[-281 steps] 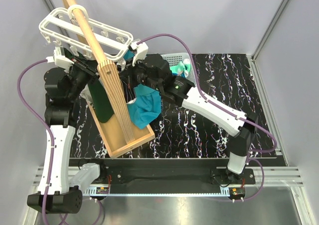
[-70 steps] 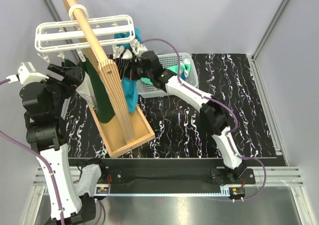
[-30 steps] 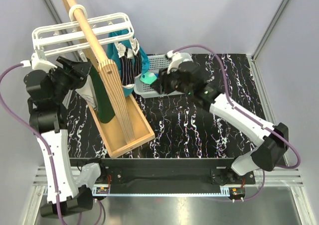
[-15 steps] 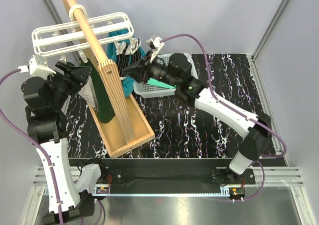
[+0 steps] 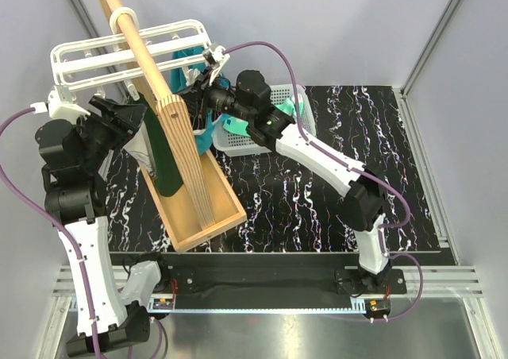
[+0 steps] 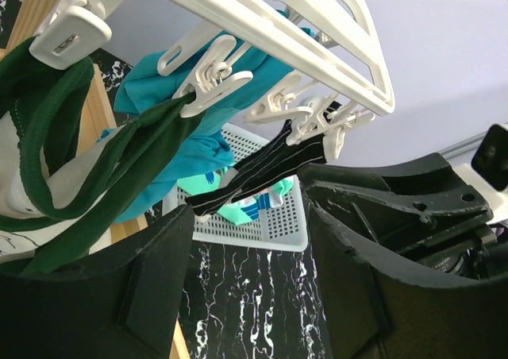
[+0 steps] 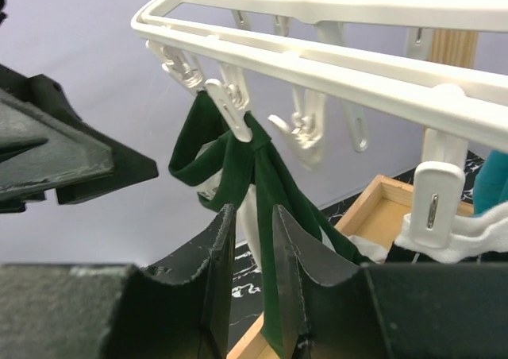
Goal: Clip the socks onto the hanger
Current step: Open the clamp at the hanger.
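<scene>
- tabletop [image 5: 317, 200]: carries the wooden stand [image 5: 198, 208] and its wooden pole [image 5: 141, 53], with the grey mesh basket [image 6: 278, 225] behind.
- hanger [image 6: 262, 29]: hooked over the pole, high at the rear left. its clip rows face down.
- dark green garment [image 5: 163, 164] and teal cloth [image 6: 151, 89]: both clipped on and hanging. they crowd the clip rows, so choose a clip clear of them.
- left end effector [image 6: 248, 216]: jaws wide and empty, poised below and beside the frame. judged role: steady the frame, or press a clip open, before anything is fed in.
- right end effector [image 7: 250, 216]: at the frame's right end, just under the clips. its jaws stand a narrow gap apart and the wrist view shows no sock between them. confirm a grip before committing to a clip.
- black striped sock [image 6: 274, 159]: hangs from a clip at the far corner.
- mint socks [image 5: 299, 105]: lie in the basket, not yet hung.
- free clip [image 7: 305, 129]: empty, just ahead of the right fingers. judged best practice: present the sock's cuff edge-on and push it fully into the mouth. release only once the clip bites.
</scene>
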Robot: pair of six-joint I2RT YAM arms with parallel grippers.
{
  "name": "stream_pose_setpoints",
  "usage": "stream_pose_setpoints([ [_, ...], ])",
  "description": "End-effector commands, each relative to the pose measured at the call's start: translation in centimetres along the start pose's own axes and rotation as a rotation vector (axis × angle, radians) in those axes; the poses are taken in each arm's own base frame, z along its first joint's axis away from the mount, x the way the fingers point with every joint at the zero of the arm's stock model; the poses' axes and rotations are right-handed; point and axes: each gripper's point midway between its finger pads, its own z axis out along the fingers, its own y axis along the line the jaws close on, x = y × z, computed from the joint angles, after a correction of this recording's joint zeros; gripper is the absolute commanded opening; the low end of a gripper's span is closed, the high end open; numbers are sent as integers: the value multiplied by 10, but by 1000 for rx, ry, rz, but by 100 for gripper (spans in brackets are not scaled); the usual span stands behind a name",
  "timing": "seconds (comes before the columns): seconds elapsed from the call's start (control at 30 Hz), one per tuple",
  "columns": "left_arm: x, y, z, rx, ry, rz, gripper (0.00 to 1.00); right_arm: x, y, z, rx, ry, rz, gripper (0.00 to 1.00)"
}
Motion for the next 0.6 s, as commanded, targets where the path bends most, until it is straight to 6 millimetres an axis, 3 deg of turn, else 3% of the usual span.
stream_pose_setpoints([
  [0.0, -8, -11, 0, 52, -31, 20, 64, -17, 1, 10, 22, -63, -25, 32],
  [0.2, -3, -14, 5, 85, -7, 5, 64, -6, -15, 25, 86, -73, -79, 32],
  [0.43, -2, -11, 9, 82, 1, 6, 64, -11, -24, 32, 112, -100, -117, 46],
  [0.57, -1, -12, 11, 86, 10, 4, 64, -6, -29, 37, 122, -95, -126, 49],
])
